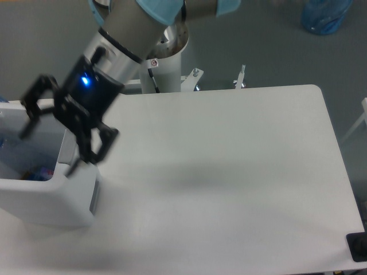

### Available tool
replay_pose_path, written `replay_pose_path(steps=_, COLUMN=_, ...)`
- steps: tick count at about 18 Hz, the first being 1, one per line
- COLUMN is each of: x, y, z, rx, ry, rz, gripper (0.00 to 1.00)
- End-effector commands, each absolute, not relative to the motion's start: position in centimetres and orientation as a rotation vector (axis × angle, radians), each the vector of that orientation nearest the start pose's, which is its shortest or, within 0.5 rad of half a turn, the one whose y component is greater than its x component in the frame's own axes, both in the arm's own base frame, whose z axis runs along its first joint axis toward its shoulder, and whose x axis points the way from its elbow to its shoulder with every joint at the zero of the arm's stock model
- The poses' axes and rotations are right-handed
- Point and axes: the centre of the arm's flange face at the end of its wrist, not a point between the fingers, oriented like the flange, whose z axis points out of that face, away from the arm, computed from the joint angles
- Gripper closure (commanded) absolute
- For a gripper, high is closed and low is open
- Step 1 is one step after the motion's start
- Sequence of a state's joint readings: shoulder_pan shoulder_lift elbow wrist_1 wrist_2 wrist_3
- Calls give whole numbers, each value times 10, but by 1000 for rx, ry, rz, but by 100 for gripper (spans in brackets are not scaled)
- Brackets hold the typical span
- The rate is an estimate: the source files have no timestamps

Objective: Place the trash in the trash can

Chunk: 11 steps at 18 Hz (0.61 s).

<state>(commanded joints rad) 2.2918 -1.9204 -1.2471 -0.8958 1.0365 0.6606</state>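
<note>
Gripper (pixel 49 146) hangs over the bin (pixel 51 200), fingers spread wide, nothing between them. One finger sits above the bin's open mouth, the other above its right-hand wall.

Bin is at the left edge of the table (pixel 229 172), partly cut off by the frame. Inside it, low against the right wall, there's a glimpse of something blue and red (pixel 35 173): likely the bottle with its cap and label, but too little shows to be sure. No wrapper visible in the bin or on the table right of it; it could be hidden below the bin wall.

Judgement: drop looks done for the bottle at least, since the spread fingers are empty right over the bin and the table right of it shows no trash.

Handling notes if anything needs re-picking:
- Crushed bottle: light, springy, slick plastic. Grip across the flattened body, not the cap end, or it may squirt out.
- Wrapper: near weightless, soft, collapses under the fingers. Pinch the bulkiest fold from straight above.
- Bin: light plastic, so a knock on the right wall could shove it.
</note>
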Motion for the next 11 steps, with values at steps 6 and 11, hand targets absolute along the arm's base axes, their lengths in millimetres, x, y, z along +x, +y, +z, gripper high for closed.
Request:
replay_pose_path(steps=6, x=-333, y=594, z=433, rx=-2562, ry=274, rz=86, gripper=0)
replay_pose_path(steps=11, x=-394, y=523, z=385, rx=-2752, ry=366, rz=243, gripper=0)
